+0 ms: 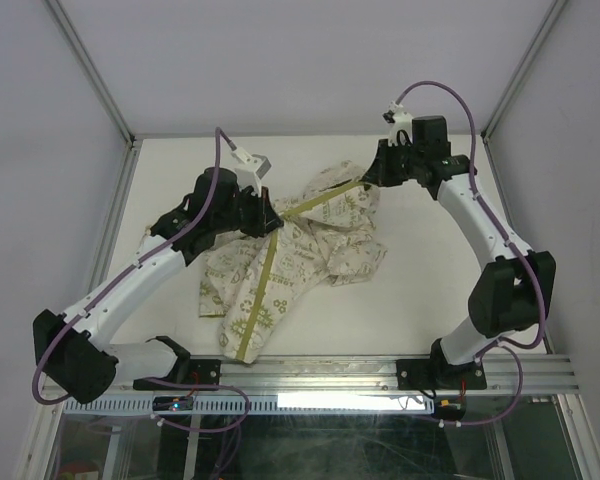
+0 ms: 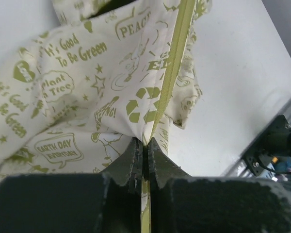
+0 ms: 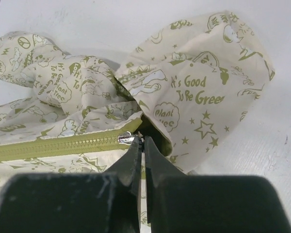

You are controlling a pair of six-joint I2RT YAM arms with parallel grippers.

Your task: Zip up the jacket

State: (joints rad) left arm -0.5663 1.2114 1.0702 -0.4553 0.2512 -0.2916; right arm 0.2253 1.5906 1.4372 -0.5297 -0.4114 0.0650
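The cream jacket (image 1: 310, 255) with olive-green prints lies crumpled in the middle of the table. Its olive zipper band (image 1: 260, 300) runs from the hem at the near edge up to my left gripper (image 1: 277, 222), then stretches taut to my right gripper (image 1: 365, 180). In the left wrist view my left gripper (image 2: 144, 142) is shut on the zipper band (image 2: 172, 63), with jacket fabric (image 2: 77, 97) hanging beyond it. In the right wrist view my right gripper (image 3: 141, 141) is shut on the pull of the silver zipper slider (image 3: 126, 140), at the top of the closed zipper teeth (image 3: 63, 145) beside the hood (image 3: 203, 73).
The white table (image 1: 430, 290) is bounded by grey enclosure walls with metal corner posts (image 1: 90, 70). A metal rail (image 1: 380, 375) runs along the near edge by the arm bases. One sleeve (image 3: 34, 63) lies bunched at the far left of the jacket.
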